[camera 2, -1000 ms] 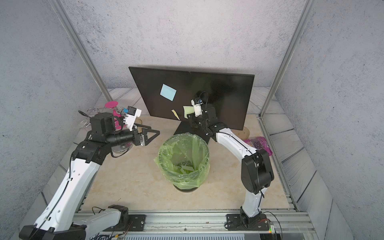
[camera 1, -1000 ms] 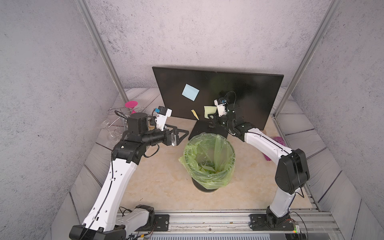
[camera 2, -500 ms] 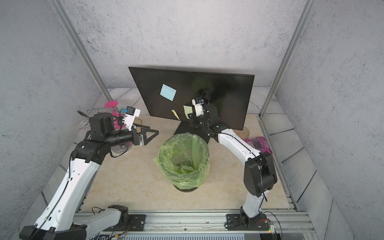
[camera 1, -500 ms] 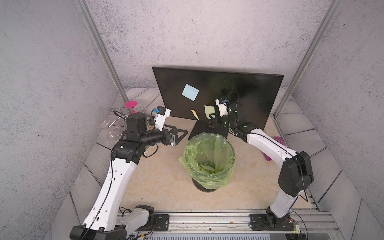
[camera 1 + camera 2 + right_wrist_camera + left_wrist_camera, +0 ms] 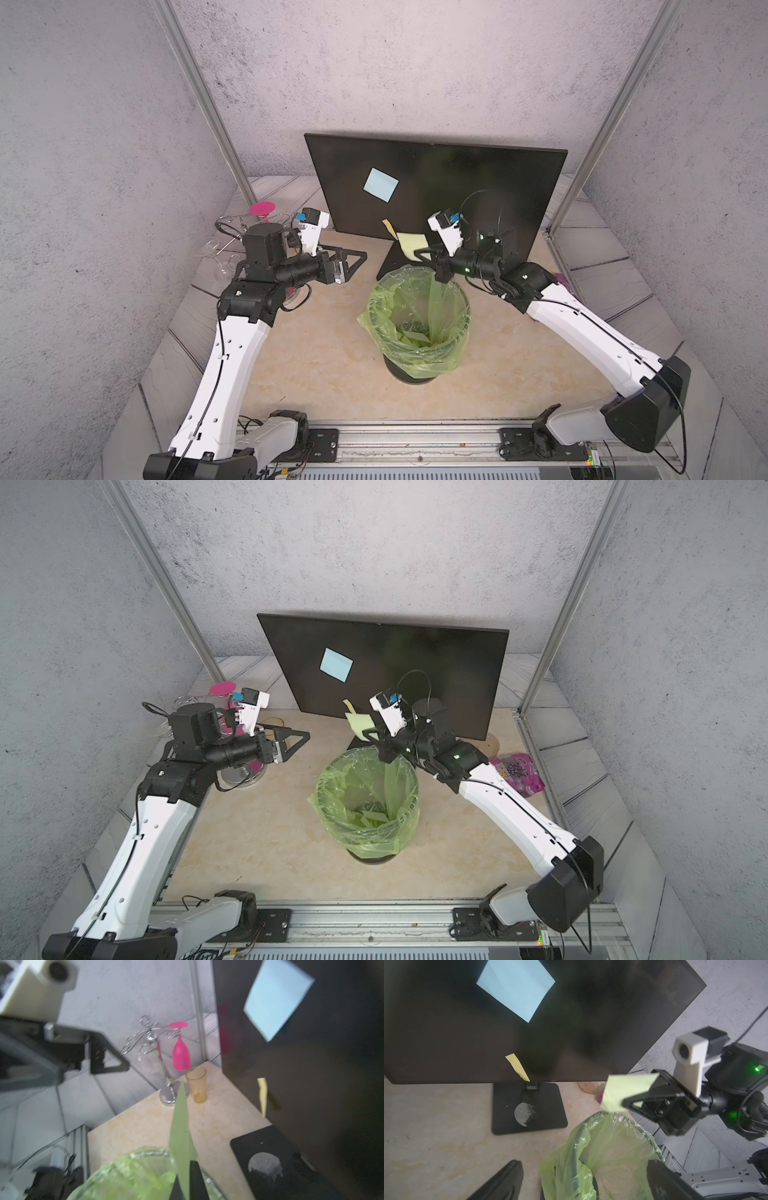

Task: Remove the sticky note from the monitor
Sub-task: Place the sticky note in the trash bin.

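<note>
The monitor (image 5: 478, 174) (image 5: 436, 663) stands at the back on its black base (image 5: 529, 1105). A light-blue sticky note (image 5: 380, 184) (image 5: 516, 989) (image 5: 276, 999) is stuck on the screen. A narrow yellow strip (image 5: 389, 228) (image 5: 517, 1066) hangs at the screen's lower edge. My right gripper (image 5: 419, 252) (image 5: 368, 734) (image 5: 186, 1174) is shut on a yellow-green sticky note (image 5: 411, 245) (image 5: 625, 1091) (image 5: 181, 1126), held off the screen above the far rim of the bin (image 5: 374, 299). My left gripper (image 5: 357, 262) (image 5: 583, 1184) hangs open and empty left of the bin.
The mesh bin with its green bag (image 5: 322, 787) stands mid-table with paper scraps inside. A wire glass rack with a pink glass (image 5: 181, 1051) and an amber cup (image 5: 196, 1084) stand at the left of the monitor. A purple packet (image 5: 517, 773) lies at the right.
The right gripper closed on the yellow-green note and drew it down and away from the screen toward the bin. The left arm has barely moved.
</note>
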Action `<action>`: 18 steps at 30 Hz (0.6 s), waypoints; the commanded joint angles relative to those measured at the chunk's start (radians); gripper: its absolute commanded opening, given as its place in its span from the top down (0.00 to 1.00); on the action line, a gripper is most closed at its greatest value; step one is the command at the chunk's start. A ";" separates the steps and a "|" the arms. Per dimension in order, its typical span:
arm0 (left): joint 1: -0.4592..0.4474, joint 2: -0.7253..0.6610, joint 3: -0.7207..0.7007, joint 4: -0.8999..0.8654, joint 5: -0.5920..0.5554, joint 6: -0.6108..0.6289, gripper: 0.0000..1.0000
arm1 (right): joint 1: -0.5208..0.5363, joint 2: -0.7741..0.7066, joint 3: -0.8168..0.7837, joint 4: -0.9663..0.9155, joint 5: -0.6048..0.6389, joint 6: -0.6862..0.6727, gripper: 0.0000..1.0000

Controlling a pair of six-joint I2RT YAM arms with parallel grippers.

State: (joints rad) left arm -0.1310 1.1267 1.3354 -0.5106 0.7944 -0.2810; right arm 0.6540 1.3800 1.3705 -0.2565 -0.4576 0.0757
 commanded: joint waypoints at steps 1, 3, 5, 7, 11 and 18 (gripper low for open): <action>0.014 0.011 -0.012 0.036 0.007 -0.018 0.01 | 0.048 -0.033 -0.033 -0.218 -0.060 -0.112 1.00; 0.020 0.017 -0.012 0.038 -0.002 -0.026 0.02 | 0.083 -0.044 -0.035 -0.308 -0.023 -0.168 0.96; 0.021 0.025 -0.014 0.038 -0.020 -0.037 0.03 | 0.112 -0.060 -0.047 -0.352 0.032 -0.201 0.85; 0.021 0.030 -0.018 0.046 -0.036 -0.047 0.04 | 0.120 -0.079 -0.063 -0.358 0.090 -0.206 0.74; 0.020 0.038 -0.024 0.066 -0.043 -0.063 0.04 | 0.121 -0.091 -0.046 -0.362 0.141 -0.216 0.47; 0.019 0.075 -0.024 0.086 -0.052 -0.081 0.05 | 0.120 -0.119 -0.021 -0.287 0.226 -0.159 0.41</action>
State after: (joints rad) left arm -0.1188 1.1904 1.3193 -0.4618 0.7479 -0.3489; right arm 0.7742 1.2995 1.3212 -0.5770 -0.2970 -0.1070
